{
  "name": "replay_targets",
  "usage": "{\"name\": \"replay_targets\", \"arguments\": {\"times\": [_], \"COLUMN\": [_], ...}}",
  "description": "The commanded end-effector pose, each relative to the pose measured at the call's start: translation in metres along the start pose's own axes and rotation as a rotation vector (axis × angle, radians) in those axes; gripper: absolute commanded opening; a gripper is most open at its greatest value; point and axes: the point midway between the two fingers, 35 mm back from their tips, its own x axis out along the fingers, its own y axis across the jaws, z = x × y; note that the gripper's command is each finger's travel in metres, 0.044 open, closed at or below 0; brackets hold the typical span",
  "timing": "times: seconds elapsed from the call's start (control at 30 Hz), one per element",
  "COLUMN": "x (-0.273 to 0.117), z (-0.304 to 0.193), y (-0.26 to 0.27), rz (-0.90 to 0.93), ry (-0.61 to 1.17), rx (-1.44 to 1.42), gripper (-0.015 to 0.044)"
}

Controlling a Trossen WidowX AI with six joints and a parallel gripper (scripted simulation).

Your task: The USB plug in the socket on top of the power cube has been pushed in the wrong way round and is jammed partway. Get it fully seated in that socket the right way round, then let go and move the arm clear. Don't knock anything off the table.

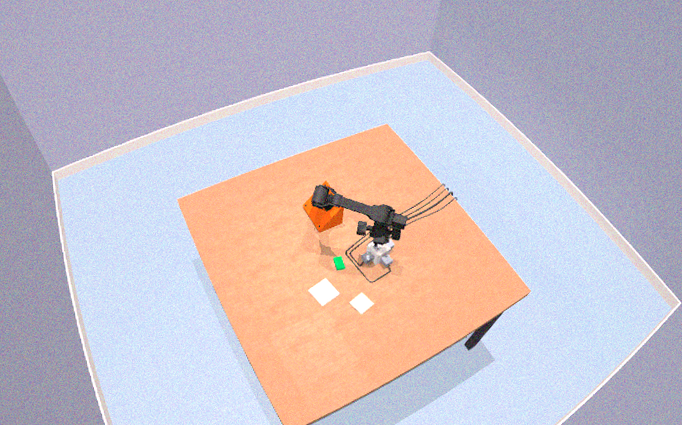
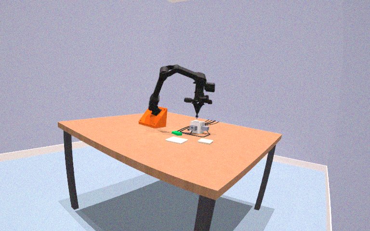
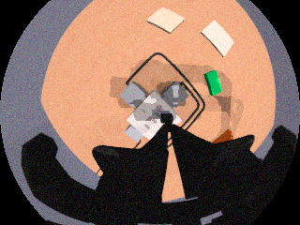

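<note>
The white power cube [image 1: 379, 254] [image 2: 195, 125] [image 3: 141, 123] stands on the table with grey plugs in its sides, two of them at the front [image 2: 192, 128] [image 2: 205, 128]. My gripper [image 1: 379, 242] [image 2: 196, 116] [image 3: 168, 127] points straight down above the cube and is shut on the small USB plug [image 2: 196, 117] [image 3: 166, 117]. The plug's dark body shows at the fingertips in the wrist view, and a small light end shows below them in the exterior view. A gap separates it from the cube's top. The top socket and which way round the plug faces cannot be made out.
Black cables [image 1: 370, 280] [image 2: 202, 136] [image 3: 202, 105] loop around the cube and trail to the table's edge. A green block [image 1: 339, 263] [image 2: 177, 133] [image 3: 213, 82] lies beside them. Two flat white pieces [image 1: 323, 291] [image 1: 361, 302] lie farther out. The orange arm base [image 1: 325, 219] [image 2: 152, 119] stands behind.
</note>
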Motion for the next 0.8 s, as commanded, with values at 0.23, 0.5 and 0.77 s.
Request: {"name": "replay_targets", "arguments": {"times": [0.23, 0.5, 0.77], "x": [0.0002, 0.0002, 0.0002], "z": [-0.0002, -0.0002, -0.0002], "y": [-0.0002, -0.0002, -0.0002], "rz": [-0.001, -0.001, -0.001], "ry": [0.0, 0.0, 0.0], "rx": [0.303, 0.513, 0.722], "gripper": [0.0, 0.0, 0.0]}}
